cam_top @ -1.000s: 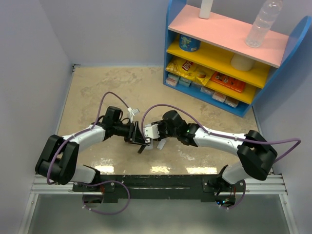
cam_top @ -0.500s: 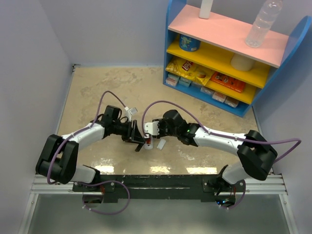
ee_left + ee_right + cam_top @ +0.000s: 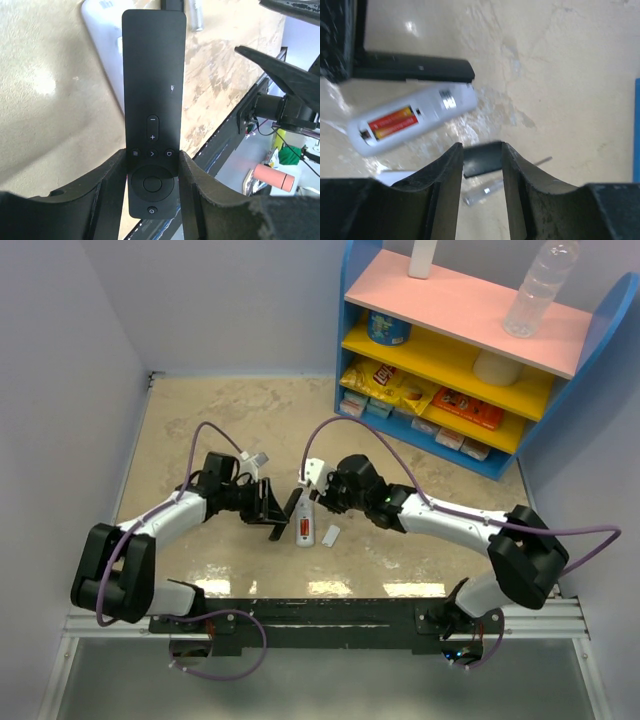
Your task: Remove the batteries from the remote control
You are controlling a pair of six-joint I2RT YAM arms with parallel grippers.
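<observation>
The left wrist had drawn back and the right had turned since a second earlier, leaving the white remote (image 3: 305, 528) uncovered on the surface (image 3: 220, 410).

Nearest the arm bases, that remote lay flat with its long axis running roughly near to far. Its open compartment, at the near end, contained two orange-red batteries (image 3: 392, 122) side by side, lengthwise with the remote. A small white cover plate (image 3: 331, 536) lay just beside it on the right.

Left fingers (image 3: 107, 195) were partly closed on the button end of a black remote (image 3: 152, 115), its face towards the wrist camera and its free end pointing towards the right arm. Right fingers (image 3: 445, 190) were part open and empty above a small flat black plate (image 3: 482, 159) on the surface. A pale little cylinder (image 3: 482, 192) on the surface beyond was too blurred to identify.

Farthest back, a blue shelf unit (image 3: 348, 330) held snack bags (image 3: 385, 380) and a blue can (image 3: 389, 328) on its yellow shelves, with a clear bottle (image 3: 540, 285) on the pink top. Its right side was cut off by the frame edge.
</observation>
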